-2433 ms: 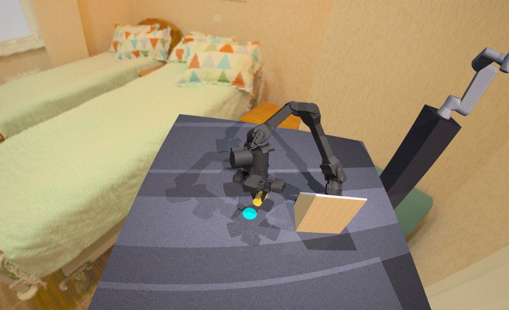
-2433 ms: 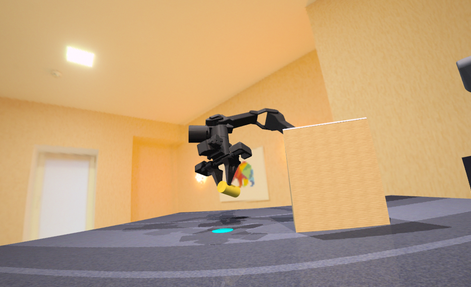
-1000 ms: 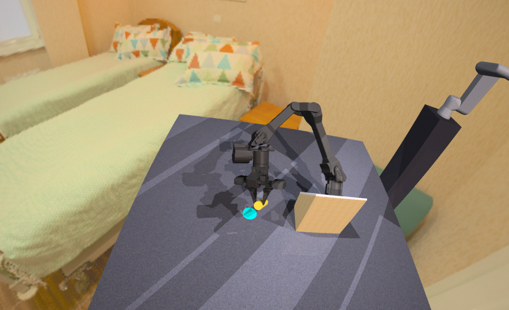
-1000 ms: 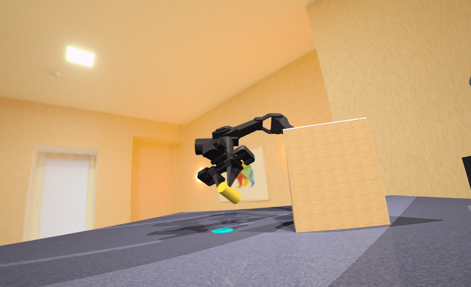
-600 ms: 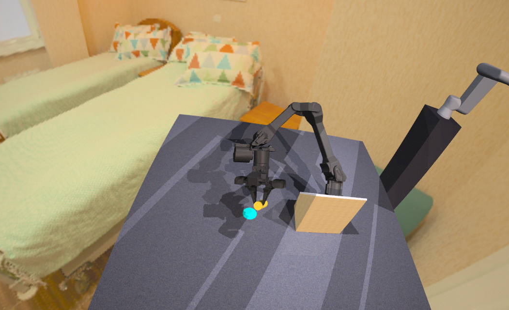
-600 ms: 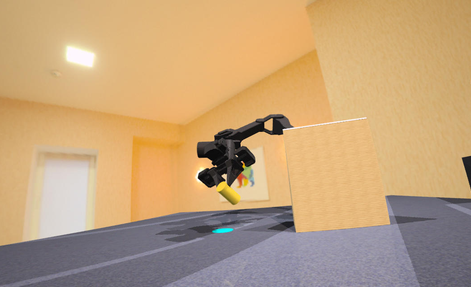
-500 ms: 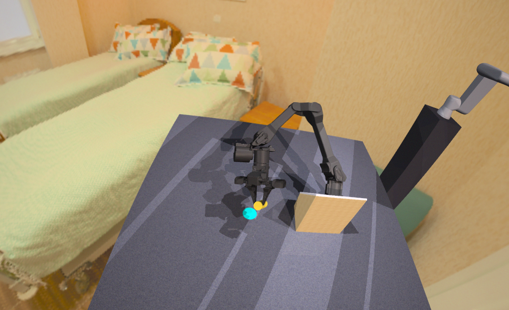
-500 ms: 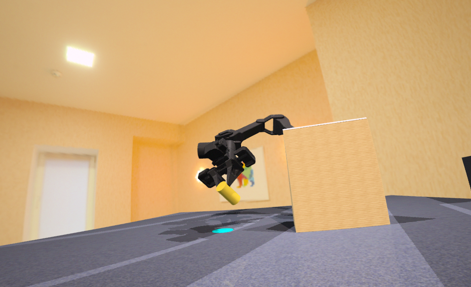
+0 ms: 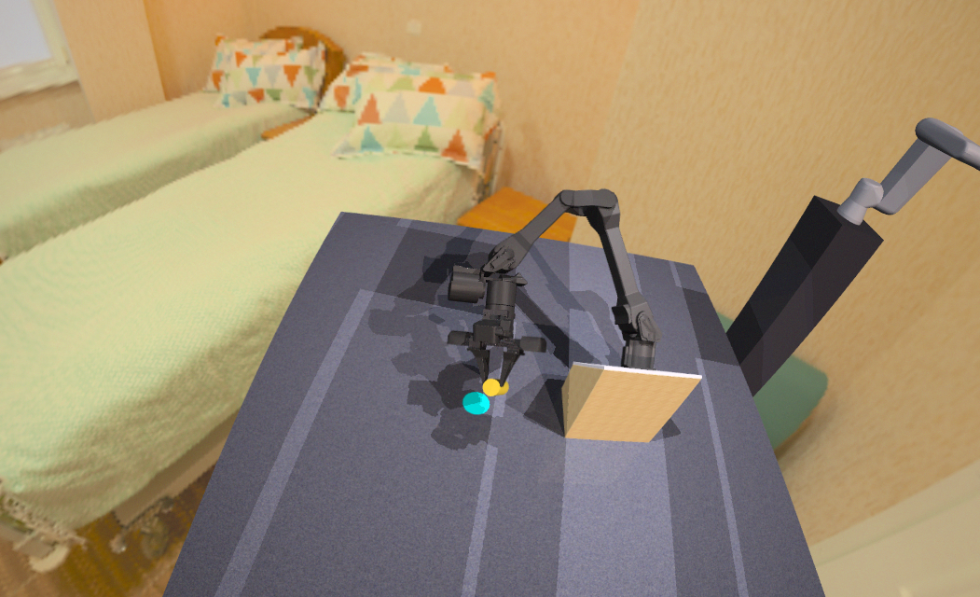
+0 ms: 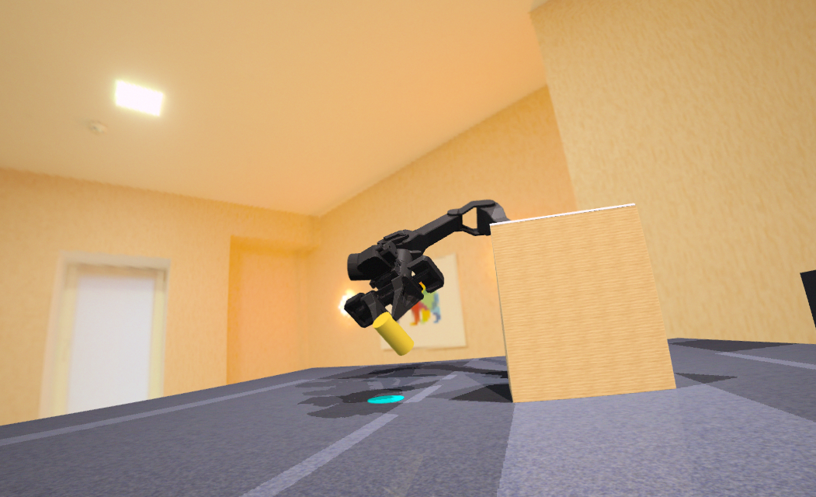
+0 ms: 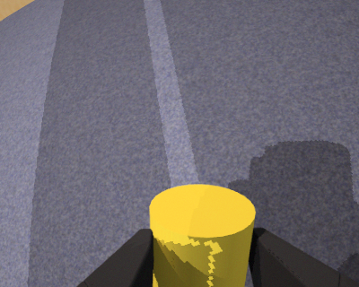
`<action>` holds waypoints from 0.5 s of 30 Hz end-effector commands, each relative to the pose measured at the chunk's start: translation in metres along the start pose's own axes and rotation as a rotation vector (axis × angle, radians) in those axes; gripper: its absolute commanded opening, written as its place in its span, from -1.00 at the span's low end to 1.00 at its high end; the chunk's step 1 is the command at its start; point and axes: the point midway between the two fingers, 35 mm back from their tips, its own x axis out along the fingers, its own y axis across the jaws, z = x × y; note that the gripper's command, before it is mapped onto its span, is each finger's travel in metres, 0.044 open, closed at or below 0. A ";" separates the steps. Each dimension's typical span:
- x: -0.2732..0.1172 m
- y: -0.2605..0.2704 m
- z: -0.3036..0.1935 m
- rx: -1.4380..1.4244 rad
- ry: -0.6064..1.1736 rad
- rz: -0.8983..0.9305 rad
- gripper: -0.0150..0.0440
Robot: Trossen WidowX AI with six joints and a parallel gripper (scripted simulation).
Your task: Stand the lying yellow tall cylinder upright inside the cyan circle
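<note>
The yellow tall cylinder (image 9: pixel 490 387) (image 10: pixel 394 334) (image 11: pixel 201 211) is held in the air above the table, tilted, one end higher than the other in the exterior view. My gripper (image 9: pixel 494 381) (image 10: pixel 383 316) (image 11: pixel 201 241) is shut on it, with one dark finger on each side in the wrist view. The cyan circle (image 9: pixel 476 403) (image 10: pixel 385 399) lies flat on the table, below the cylinder and slightly nearer to the top view. The circle is not visible in the wrist view.
A wooden box (image 9: pixel 627 406) (image 10: pixel 586 308) stands to the right of the circle and hides the arm's base. The dark table (image 9: pixel 375 504) (image 10: pixel 182 450) carries shadows and light stripes. A grey arm (image 9: pixel 912 177) on a black pillar (image 9: pixel 793 297) stands beyond the table's right edge.
</note>
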 end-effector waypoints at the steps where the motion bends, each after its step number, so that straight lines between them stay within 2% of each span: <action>1: -0.001 0.000 -0.001 -0.006 -0.038 0.001 -0.14; 15: -0.004 -0.001 -0.001 -0.030 -0.141 -0.009 -0.14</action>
